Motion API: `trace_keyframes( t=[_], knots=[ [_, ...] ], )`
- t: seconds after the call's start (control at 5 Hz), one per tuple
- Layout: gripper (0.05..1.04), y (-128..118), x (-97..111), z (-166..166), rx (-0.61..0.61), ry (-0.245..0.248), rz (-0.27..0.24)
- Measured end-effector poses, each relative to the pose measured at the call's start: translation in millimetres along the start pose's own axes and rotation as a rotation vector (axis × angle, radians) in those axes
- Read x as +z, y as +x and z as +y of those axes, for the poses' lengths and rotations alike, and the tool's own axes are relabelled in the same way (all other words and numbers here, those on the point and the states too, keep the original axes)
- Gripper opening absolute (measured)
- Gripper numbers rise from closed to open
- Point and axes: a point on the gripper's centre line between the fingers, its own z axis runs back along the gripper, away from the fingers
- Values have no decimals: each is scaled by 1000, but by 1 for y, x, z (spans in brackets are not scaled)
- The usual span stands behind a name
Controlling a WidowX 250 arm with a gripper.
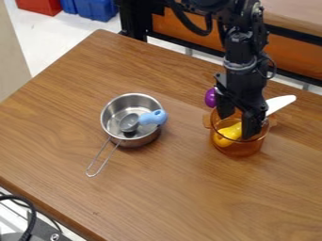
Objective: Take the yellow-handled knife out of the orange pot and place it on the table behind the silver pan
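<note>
Claw (237, 127) in amber glass pot (240, 149)

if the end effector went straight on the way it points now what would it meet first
Probably the yellow item inside the amber pot, close below the end effector. Depth is unclear here, so it might meet the pot's wall or floor first.

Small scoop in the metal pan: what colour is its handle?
The scoop's handle is light blue, as the camera view shows.
</note>
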Motion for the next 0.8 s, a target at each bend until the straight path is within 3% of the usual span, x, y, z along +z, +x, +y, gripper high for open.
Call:
trace_keyframes(
  t=[0.2,0.4,0.8],
  knots=[
    [785,1,-3,1,6,3,-2],
    [596,-1,-7,2,20,9,9],
    [636,-1,-20,4,27,31,12]
  ],
)
